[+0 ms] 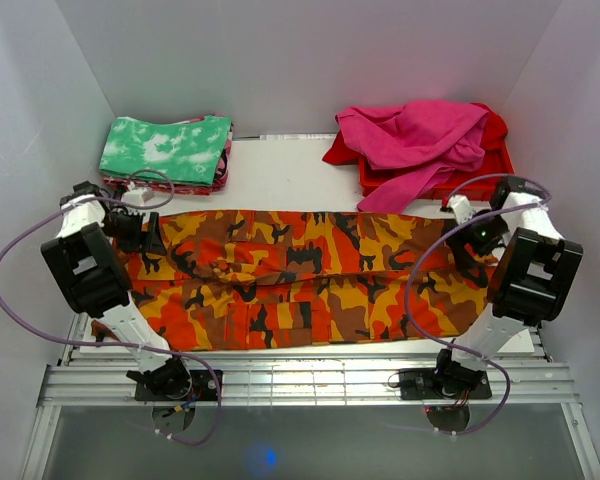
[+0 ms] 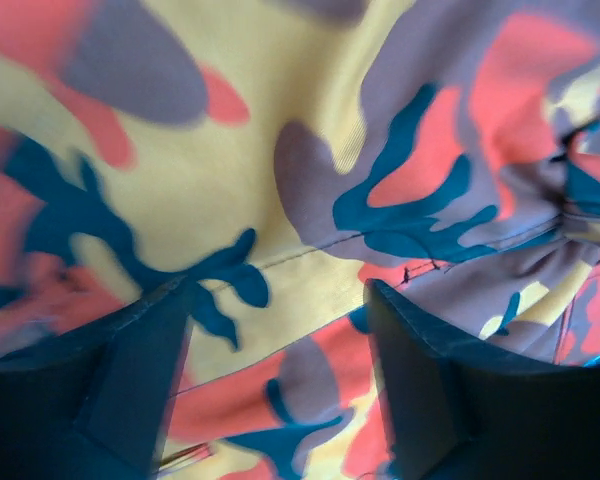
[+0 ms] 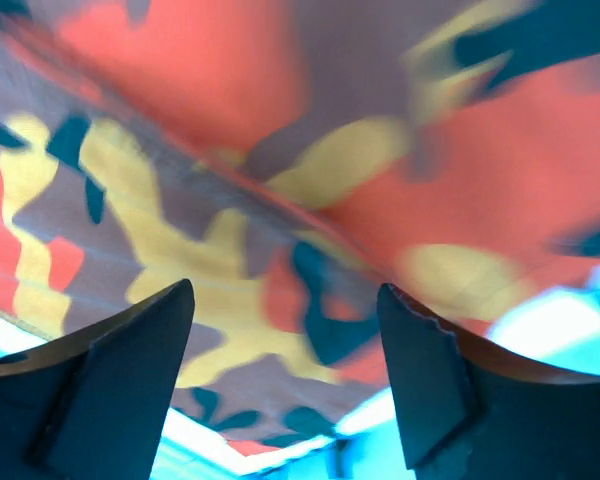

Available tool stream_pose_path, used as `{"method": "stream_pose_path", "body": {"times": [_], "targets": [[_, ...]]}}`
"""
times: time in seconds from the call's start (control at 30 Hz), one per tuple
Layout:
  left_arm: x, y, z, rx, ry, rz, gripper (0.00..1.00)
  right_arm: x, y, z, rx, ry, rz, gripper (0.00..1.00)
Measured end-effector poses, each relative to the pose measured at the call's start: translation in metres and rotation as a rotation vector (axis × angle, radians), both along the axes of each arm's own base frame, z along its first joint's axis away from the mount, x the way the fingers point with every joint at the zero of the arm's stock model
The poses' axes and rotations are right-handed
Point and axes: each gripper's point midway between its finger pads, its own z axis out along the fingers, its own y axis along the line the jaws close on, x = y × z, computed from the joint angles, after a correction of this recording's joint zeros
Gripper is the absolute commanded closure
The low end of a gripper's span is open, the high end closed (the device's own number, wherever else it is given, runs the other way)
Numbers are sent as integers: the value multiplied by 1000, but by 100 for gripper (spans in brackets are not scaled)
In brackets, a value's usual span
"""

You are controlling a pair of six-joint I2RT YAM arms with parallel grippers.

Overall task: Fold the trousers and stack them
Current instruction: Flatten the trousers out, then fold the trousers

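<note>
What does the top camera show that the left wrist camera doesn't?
Only the top view shows the whole trousers spread across the table, the green-and-white folded cloth, the magenta garments and the right gripper. Only the left wrist view shows a stitched seam close up, beyond the open left gripper. Both show the camouflage print.

We see the trousers (image 1: 300,285) laid flat on the table (image 1: 290,175), stretched left to right just beyond our arms. Behind their left end sits a folded cloth (image 1: 168,150). Behind their right end, garments (image 1: 415,140) lie heaped in a tray (image 1: 485,180). Our left gripper (image 2: 277,290) is over the trousers' left end, and our right gripper (image 3: 285,290) is over their right end.
</note>
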Motion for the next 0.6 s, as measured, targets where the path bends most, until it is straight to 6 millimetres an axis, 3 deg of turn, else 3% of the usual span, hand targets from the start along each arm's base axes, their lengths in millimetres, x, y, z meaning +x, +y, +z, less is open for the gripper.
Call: {"method": "stream_pose_path", "body": {"times": [0.07,0.17,0.27,0.33,0.4,0.5,0.6], "targets": [[16,4,20,5,-68,-31,3,29,-2,27,25,-92,-1,17],[46,12,56,27,-197,-62,3,84,-11,75,34,-262,-1,23],[72,21,85,56,-310,-70,4,133,-23,99,37,-365,-12,30],[84,24,94,66,-358,-61,5,158,-31,93,39,-384,-32,33],[92,26,99,66,-389,-40,5,171,-36,73,51,-357,-52,33],[105,33,105,65,-434,6,5,176,-39,32,74,-285,-80,33],[118,46,112,56,-466,48,11,172,-38,4,86,-243,-87,33]]}}
